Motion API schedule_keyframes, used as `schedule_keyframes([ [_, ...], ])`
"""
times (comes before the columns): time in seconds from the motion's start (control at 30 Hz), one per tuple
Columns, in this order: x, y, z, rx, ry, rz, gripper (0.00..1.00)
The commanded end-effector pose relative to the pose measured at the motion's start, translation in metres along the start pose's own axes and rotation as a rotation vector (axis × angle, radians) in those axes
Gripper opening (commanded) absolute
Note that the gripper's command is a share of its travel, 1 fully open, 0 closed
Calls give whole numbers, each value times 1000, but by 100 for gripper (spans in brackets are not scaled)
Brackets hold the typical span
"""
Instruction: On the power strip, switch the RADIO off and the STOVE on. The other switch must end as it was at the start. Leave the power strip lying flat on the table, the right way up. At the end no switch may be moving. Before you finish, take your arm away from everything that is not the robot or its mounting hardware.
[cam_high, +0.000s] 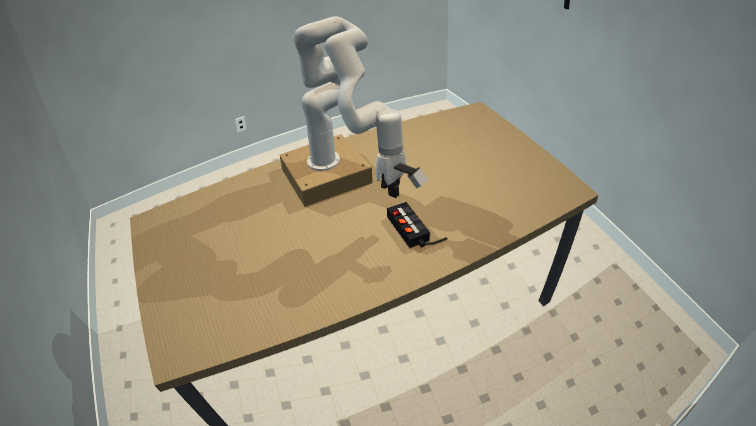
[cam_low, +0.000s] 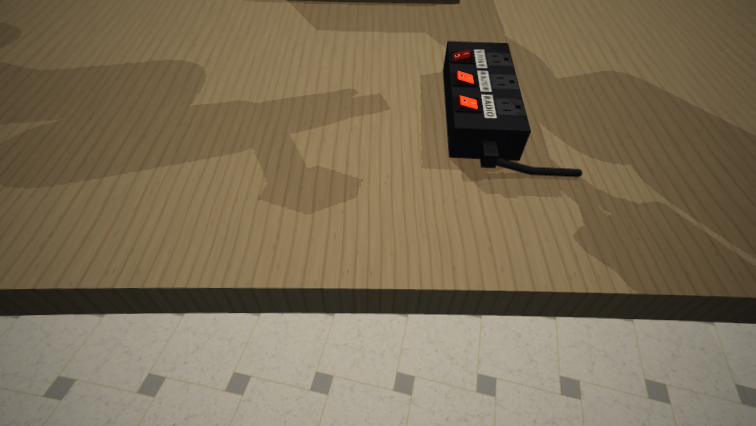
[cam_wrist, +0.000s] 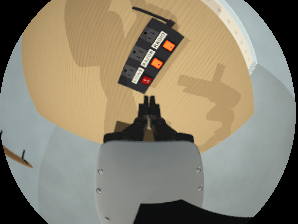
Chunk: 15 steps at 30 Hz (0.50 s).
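Note:
A black power strip (cam_high: 407, 224) (cam_low: 485, 98) (cam_wrist: 150, 55) lies flat on the wooden table (cam_high: 264, 275), right way up, with three rocker switches. The near switch (cam_low: 467, 102), labelled RADIO, glows bright orange. The middle switch (cam_low: 465, 77) glows bright orange too. The far switch (cam_low: 461, 54) (cam_wrist: 147, 82) is dark red. Its label is too blurred to read. My gripper (cam_high: 393, 191) (cam_wrist: 148, 102) is shut and empty. It hangs above the table just beyond the strip's far end, near the dark red switch. It is out of the exterior view.
The strip's short black cord (cam_high: 434, 242) (cam_low: 539, 169) sticks out from its near end toward the table's front edge. The arm's wooden base block (cam_high: 325, 176) stands behind the strip to the left.

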<state>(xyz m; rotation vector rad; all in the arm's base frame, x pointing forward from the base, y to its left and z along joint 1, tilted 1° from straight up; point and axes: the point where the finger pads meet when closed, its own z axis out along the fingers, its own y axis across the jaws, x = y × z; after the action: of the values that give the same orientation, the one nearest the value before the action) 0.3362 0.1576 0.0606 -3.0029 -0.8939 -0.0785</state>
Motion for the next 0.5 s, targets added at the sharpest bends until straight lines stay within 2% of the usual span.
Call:
schedule_keyframes([
  [0.0, -3, 0, 14, 0, 3, 0, 0],
  [0.1, -6, 0, 25, -1, 2, 0, 0],
  [0.47, -6, 0, 25, -1, 2, 0, 0],
])
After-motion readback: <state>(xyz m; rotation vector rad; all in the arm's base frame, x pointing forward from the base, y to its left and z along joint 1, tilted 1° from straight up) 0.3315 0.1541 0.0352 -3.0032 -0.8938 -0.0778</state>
